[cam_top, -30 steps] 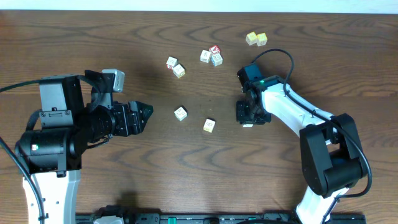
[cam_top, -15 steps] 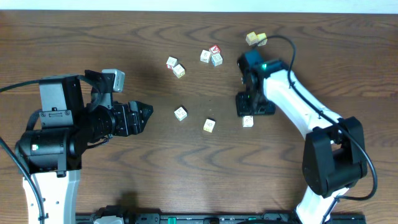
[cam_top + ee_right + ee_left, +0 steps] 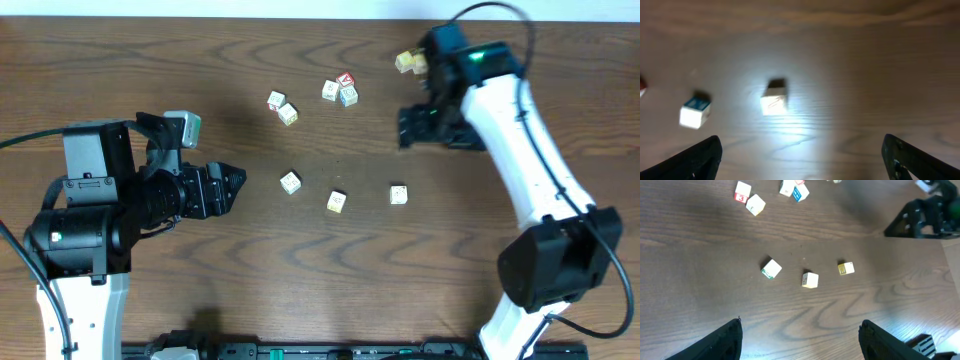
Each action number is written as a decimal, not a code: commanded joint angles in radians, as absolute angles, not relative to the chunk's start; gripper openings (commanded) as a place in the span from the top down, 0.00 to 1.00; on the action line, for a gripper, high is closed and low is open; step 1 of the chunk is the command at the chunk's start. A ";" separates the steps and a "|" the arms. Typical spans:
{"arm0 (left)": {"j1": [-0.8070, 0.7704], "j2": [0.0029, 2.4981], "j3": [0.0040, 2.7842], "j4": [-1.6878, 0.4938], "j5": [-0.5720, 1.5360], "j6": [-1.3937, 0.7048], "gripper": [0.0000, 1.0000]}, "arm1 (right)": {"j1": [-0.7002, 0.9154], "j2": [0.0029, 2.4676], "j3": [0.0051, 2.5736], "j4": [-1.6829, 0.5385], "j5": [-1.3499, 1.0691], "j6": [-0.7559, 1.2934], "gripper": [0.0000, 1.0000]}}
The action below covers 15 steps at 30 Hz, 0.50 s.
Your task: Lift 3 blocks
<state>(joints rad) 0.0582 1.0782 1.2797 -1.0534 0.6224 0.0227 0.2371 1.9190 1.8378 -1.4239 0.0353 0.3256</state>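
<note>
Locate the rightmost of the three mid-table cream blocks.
Overhead, the rightmost cream block lies right of centre, beside the middle cream block and just robot-side of the open right gripper, untouched.

Red-and-blue-faced cubes [image 3: 347,95] cluster on the wooden table [image 3: 200,60] (yellow-green cube [image 3: 404,62] near the far edge).

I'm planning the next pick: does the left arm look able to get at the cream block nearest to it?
Probably yes. The left claw stands open, facing that block, with only bare table between them; the neighbouring blocks lie apart from it.
</note>
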 commanded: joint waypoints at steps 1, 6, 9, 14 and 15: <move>0.064 1.077 1.295 -1.048 0.624 -0.004 0.25 | 0.127 1.889 1.856 -1.467 0.068 0.323 0.01; 0.064 1.077 1.295 -1.012 0.676 -0.087 0.25 | 0.011 1.890 1.850 -1.509 0.120 0.324 0.01; 0.052 1.080 1.295 -1.005 0.816 -0.160 0.25 | -0.038 1.890 1.850 -1.507 0.118 0.325 0.01; 0.012 1.081 1.295 -1.000 1.021 -0.165 0.25 | -0.079 1.890 1.850 -1.507 0.115 0.324 0.01; 0.000 1.082 1.295 -0.987 1.030 -0.183 0.25 | -0.082 1.890 1.850 -1.507 0.115 0.324 0.01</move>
<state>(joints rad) 0.0242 1.0782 1.2797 -1.0023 0.8757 -0.1368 -0.0723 1.9137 1.8393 -1.5059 0.1047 0.3256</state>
